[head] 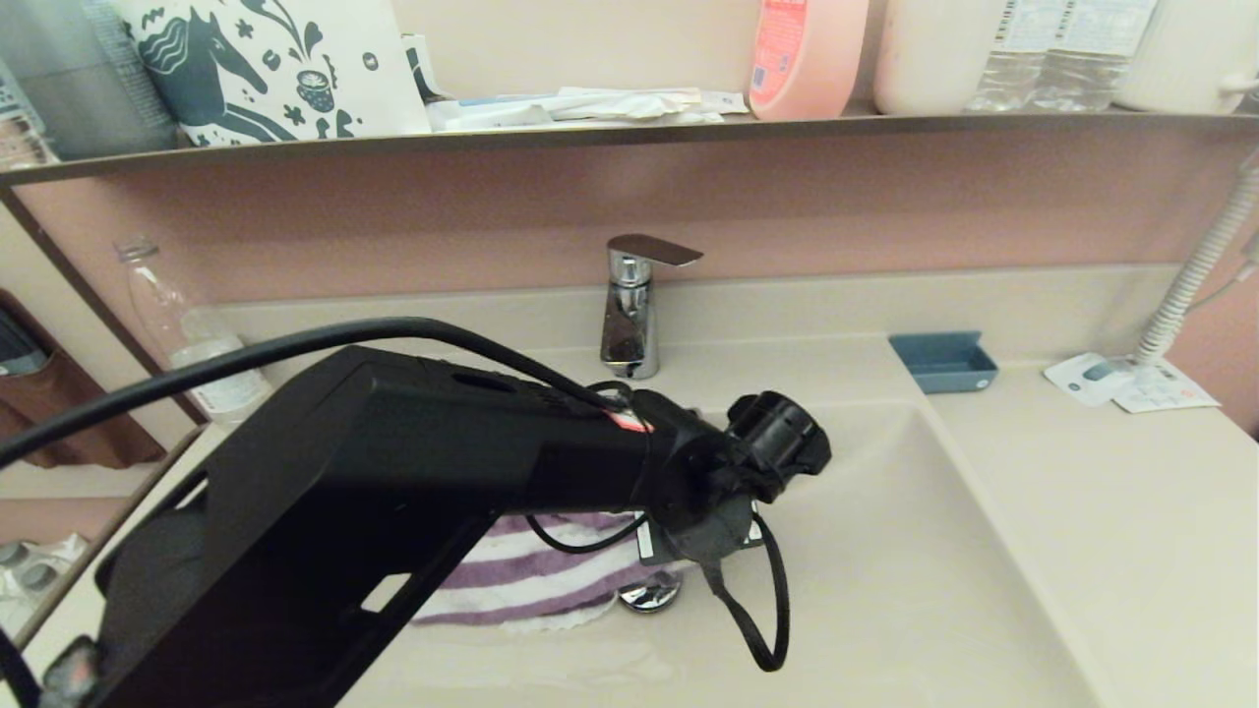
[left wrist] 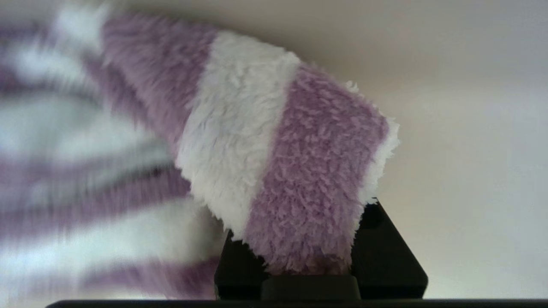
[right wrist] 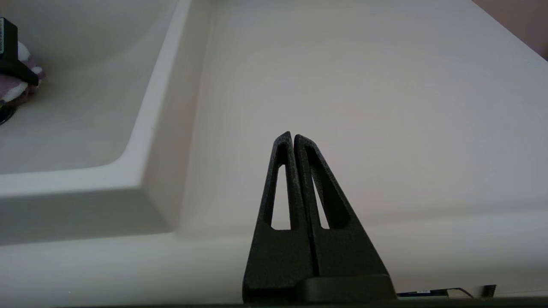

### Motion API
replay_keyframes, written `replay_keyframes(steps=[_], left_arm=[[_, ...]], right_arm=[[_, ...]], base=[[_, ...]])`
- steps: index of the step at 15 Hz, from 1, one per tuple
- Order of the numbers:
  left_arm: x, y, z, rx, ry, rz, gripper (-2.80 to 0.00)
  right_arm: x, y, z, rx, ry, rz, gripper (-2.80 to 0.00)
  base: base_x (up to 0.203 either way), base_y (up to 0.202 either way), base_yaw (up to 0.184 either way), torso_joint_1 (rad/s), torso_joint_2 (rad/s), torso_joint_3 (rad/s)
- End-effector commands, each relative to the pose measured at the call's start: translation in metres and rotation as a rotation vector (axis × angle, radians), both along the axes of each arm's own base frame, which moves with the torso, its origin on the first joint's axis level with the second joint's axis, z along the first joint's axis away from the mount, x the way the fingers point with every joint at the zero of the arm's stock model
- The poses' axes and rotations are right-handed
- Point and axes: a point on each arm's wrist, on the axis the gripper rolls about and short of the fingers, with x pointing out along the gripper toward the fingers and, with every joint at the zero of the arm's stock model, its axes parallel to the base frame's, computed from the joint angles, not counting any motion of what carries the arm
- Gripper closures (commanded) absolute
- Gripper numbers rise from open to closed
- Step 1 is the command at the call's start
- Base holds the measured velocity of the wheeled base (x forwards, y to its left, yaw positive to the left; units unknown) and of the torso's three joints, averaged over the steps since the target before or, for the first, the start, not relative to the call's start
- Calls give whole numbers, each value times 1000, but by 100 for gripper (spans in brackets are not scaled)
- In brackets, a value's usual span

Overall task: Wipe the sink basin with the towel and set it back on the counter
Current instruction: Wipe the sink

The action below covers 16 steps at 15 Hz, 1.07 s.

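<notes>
Left hand is clenched on the purple-and-white striped towel, low inside the sink basin, the cloth lying on the floor beside the chrome drain plug. Wiping looks under way. Next, I judge, come further sweeps, then a lift out to the tabletop. Right hand, pinched shut on nothing, hovers above the tabletop beside the basin.

Bathroom: sink basin, tap, toiletries shelf.
</notes>
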Motion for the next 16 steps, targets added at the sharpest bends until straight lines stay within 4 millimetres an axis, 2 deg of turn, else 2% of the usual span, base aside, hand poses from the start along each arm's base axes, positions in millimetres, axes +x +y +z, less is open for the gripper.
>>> replay_keyframes(steps=[1, 5, 10, 13, 16], left_arm=[[-27, -13, 9, 29, 54, -19, 0], [-54, -12, 18, 36, 267, 46, 0], [-65, 2, -6, 151, 364, 119, 0], [-67, 22, -19, 228, 409, 149, 0], [-58, 55, -23, 269, 446, 197, 0]], right_arm=[[0, 0, 0, 0, 1, 0, 0], [0, 0, 0, 0, 1, 0, 0], [0, 0, 0, 0, 1, 0, 0], [0, 0, 0, 0, 1, 0, 0], [0, 0, 0, 0, 1, 0, 0]], base=[[0, 0, 0, 0, 0, 0], [0, 0, 0, 0, 0, 0], [0, 0, 0, 0, 0, 0], [0, 0, 0, 0, 0, 0], [0, 0, 0, 0, 0, 0]])
